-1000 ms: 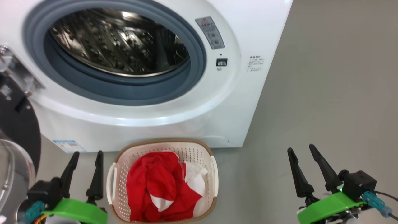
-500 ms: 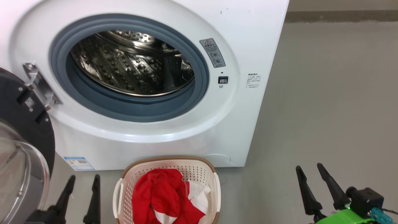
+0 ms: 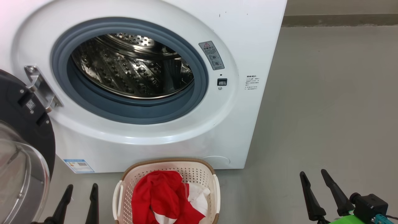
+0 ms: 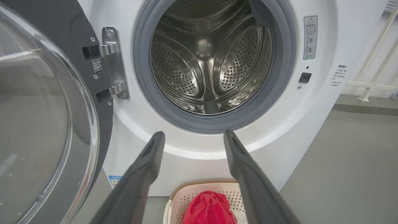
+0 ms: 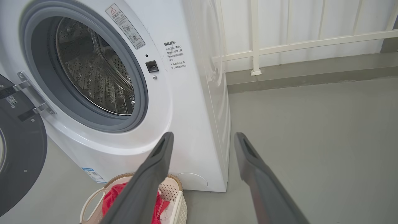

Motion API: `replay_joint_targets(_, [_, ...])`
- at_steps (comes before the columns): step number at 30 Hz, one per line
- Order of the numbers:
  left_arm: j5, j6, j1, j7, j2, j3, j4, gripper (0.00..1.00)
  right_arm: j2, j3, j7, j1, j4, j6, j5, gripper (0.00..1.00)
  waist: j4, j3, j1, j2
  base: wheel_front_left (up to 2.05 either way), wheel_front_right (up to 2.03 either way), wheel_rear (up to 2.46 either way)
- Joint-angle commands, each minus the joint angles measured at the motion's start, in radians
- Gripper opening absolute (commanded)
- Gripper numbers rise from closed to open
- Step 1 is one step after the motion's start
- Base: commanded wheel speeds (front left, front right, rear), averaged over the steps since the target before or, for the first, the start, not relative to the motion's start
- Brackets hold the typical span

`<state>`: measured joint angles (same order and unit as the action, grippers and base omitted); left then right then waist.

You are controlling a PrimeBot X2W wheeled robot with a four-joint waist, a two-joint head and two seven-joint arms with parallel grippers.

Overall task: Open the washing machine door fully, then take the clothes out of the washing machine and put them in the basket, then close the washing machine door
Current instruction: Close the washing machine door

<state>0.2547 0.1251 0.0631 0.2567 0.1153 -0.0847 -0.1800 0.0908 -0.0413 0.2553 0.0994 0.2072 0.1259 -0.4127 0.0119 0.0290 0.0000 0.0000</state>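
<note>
1. Closest to me in the head view, at 7 o'clock, my left jaws are released. Their two dark fingers point(image 3: 63, 203) stand apart with nothing between them, tips pointing up over the grey floor point(image 3: 326, 109).
2. At 5 o'clock my right jaws are released too and grasp nothing. Their fingers point(image 3: 308, 199) are spread over the floor, well apart from the machine.
3. Between the two, at 6 o'clock, the basket point(image 3: 192, 173) stands on the floor just in front of the washing machine point(image 3: 248, 40). The clothes point(image 3: 155, 196) lie inside it as a red heap, with white cloth on the 3 o'clock side.
4. At 9 o'clock the washing machine door point(image 3: 21, 115) stands swung open on its metal hinge point(image 3: 40, 88). Its black ring faces me and its clear glass bowl point(image 3: 18, 174) bulges out toward 8 o'clock.
5. Behind the basket, the machine's white front fills 10 to 1 o'clock. A grey gasket point(image 3: 130, 113) rings the round opening.
6. A small blue-white label point(image 3: 78, 165) sits low on the front, at 7 o'clock from the opening.
7. Past the gasket lies the steel drum point(image 3: 133, 68). In the left wrist view its perforated wall and ribs point(image 4: 205, 68) show right to the back.
8. Farthest off, in the right wrist view, a white railing point(image 5: 255, 37) runs behind the machine at 1 o'clock.
</note>
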Motion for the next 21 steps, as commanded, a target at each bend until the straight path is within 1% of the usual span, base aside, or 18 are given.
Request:
replay_joint_targets(1, [-0.008, 0.006, -0.022, 0.005, 0.015, -0.041, 0.03, 1.0, 0.014, -0.015, 0.006, -0.015, -0.028, 0.005, -0.001, 1.0, -0.001, 0.002, 0.0, 0.0, 0.0, 0.0, 0.0])
replay_joint_targets(15, [-0.013, 0.006, -0.023, 0.005, 0.012, -0.044, 0.044, 1.0, 0.011, -0.01, 0.006, -0.02, -0.033, 0.005, 0.003, 1.0, -0.004, 0.011, 0.0, 0.0, -0.01, 0.01, 0.0])
replay_joint_targets(21, [-0.01, 0.006, -0.023, 0.005, 0.01, -0.044, 0.046, 1.0, 0.01, -0.008, 0.006, -0.021, -0.033, 0.005, 0.005, 1.0, -0.002, 0.014, 0.0, 0.0, -0.58, 0.58, 0.0])
